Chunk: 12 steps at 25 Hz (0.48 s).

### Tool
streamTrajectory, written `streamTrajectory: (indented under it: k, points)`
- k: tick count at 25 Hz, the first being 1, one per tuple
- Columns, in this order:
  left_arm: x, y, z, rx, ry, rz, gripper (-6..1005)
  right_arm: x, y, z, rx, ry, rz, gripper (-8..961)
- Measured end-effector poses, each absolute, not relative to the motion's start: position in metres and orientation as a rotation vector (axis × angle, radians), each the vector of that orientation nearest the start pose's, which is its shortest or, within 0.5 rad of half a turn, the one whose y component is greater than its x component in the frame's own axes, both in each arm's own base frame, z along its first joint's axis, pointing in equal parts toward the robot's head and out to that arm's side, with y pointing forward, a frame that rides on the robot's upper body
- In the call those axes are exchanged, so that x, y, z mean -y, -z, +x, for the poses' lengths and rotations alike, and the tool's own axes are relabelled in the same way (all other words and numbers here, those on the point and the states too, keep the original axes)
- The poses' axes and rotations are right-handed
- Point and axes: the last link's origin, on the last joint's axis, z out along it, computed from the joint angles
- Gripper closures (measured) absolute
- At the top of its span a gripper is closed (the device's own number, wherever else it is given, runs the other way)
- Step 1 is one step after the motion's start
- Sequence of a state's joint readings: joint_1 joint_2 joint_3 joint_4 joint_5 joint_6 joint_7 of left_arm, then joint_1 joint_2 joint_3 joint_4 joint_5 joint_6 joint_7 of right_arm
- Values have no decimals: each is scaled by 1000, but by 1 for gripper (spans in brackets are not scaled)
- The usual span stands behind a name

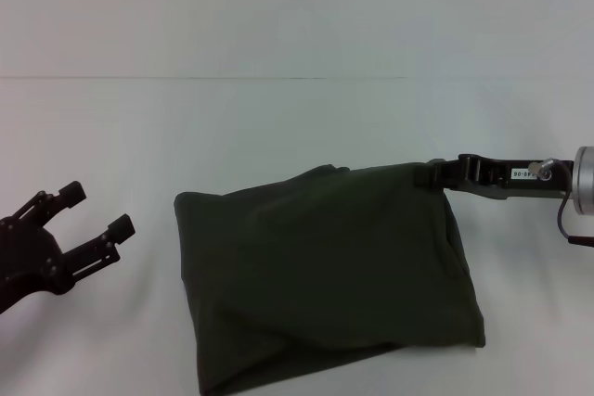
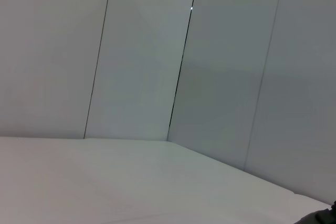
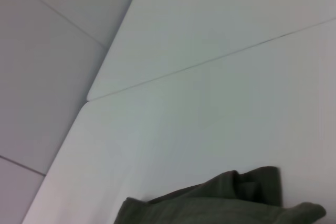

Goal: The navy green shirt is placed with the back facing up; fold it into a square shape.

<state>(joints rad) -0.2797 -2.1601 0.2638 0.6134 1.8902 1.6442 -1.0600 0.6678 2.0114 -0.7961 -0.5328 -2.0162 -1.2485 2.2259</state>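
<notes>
The dark olive-green shirt (image 1: pixel 325 275) lies folded in a rough square on the white table, plain side up, no lettering showing. My right gripper (image 1: pixel 434 174) reaches in from the right and is shut on the shirt's far right corner. A bunched edge of the shirt (image 3: pixel 231 203) shows in the right wrist view. My left gripper (image 1: pixel 97 210) is open and empty, to the left of the shirt and apart from it. A sliver of dark cloth (image 2: pixel 320 217) shows in the left wrist view.
The white table (image 1: pixel 278 127) has a seam line running across the far side. Grey wall panels (image 2: pixel 220 77) stand behind the table.
</notes>
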Motion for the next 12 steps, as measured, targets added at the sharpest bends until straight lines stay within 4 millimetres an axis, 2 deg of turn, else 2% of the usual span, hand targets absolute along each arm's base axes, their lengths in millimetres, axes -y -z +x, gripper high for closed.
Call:
streamTrajectory:
  k: [8, 12]
  points:
    - [-256, -26, -333, 647, 928, -2166, 66, -394, 12, 260, -1612, -611, -2248, 857]
    - [-256, -25, -333, 652, 942, -2161, 66, -399, 15, 258, -1563, -609, -2242, 766]
